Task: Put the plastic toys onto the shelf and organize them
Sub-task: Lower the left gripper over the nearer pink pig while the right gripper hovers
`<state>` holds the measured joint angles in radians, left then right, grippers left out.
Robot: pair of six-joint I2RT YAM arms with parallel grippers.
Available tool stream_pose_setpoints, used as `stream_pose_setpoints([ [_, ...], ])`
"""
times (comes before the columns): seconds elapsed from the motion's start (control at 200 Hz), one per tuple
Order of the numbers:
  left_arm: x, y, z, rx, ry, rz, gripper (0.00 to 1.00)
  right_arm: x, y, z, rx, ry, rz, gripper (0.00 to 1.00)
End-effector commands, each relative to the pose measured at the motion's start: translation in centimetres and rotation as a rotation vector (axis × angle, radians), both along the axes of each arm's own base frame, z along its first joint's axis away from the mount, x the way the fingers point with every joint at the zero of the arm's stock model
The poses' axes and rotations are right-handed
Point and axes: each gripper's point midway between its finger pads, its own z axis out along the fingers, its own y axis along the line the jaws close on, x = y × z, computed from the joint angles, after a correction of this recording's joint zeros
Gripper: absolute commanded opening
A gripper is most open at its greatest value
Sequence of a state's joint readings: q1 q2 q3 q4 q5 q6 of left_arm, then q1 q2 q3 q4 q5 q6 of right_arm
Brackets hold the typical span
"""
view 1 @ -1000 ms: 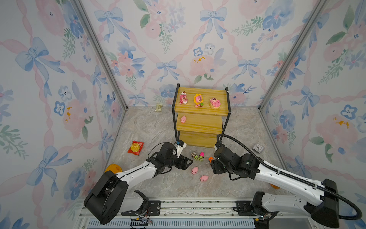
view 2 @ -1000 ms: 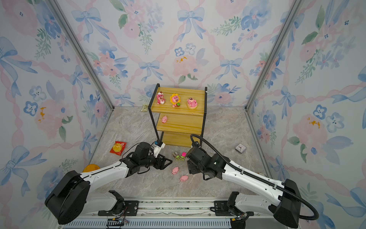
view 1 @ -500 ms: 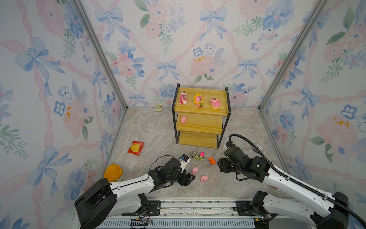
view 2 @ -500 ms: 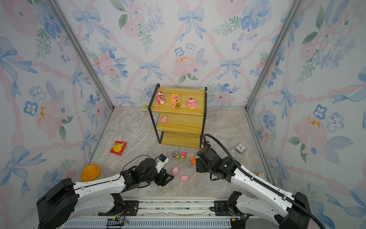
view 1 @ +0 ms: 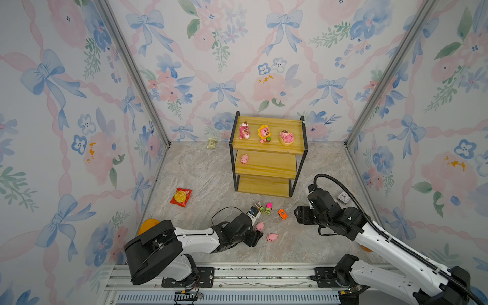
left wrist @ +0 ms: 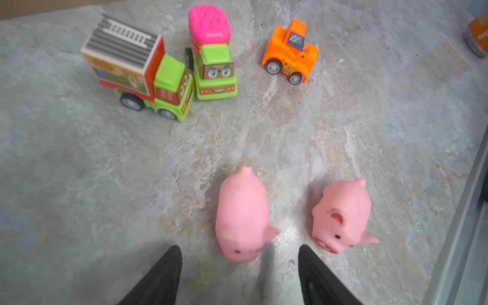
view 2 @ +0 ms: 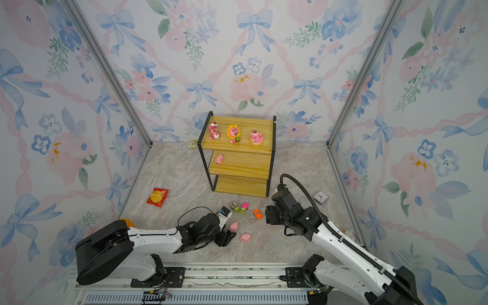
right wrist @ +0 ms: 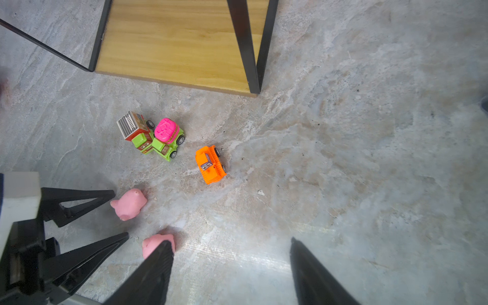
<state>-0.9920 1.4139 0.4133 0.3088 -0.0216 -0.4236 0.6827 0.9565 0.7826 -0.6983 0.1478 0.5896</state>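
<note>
Done: 3 bears (view 1: 264,133), 1 pig (view 1: 244,159) on shelf (view 1: 266,165). To do: 2 pigs (view 1: 260,226), 3 cars (view 1: 268,208) on worktop (view 1: 206,174). L hand (left wrist: 239,247) spread by one of the pigs; R hand (right wrist: 230,240) spread, empty.

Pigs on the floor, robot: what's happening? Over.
Left end effector open, tips at one pig, no grip. Right end effector open, empty. Second pig close beside.

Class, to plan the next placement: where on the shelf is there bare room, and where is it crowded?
Free: the bottom board, where visible, and the middle board right of the pig. Crowded: the top board, with three bears.
</note>
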Motion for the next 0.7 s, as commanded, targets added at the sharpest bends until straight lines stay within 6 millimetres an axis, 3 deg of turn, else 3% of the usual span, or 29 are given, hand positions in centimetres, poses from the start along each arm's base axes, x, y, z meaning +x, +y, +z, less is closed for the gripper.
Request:
stream_pose_setpoints([
  [0.0,0.2,-0.5,-0.8,0.039,-0.002,-0.013,0.69,0.1,-0.2,-0.4,0.009,0.011,0.013,0.73],
  [0.35,-0.1,-0.4,-1.5,0.056,0.008,-0.002,0.62,0.5,-0.3,-0.9,0.013,0.036,0.017,0.72],
  [0.695,-0.3,0.4,-2.7,0.112,-0.004,0.018,0.62,0.4,-0.4,-1.2,0.015,0.044,0.009,0.72],
])
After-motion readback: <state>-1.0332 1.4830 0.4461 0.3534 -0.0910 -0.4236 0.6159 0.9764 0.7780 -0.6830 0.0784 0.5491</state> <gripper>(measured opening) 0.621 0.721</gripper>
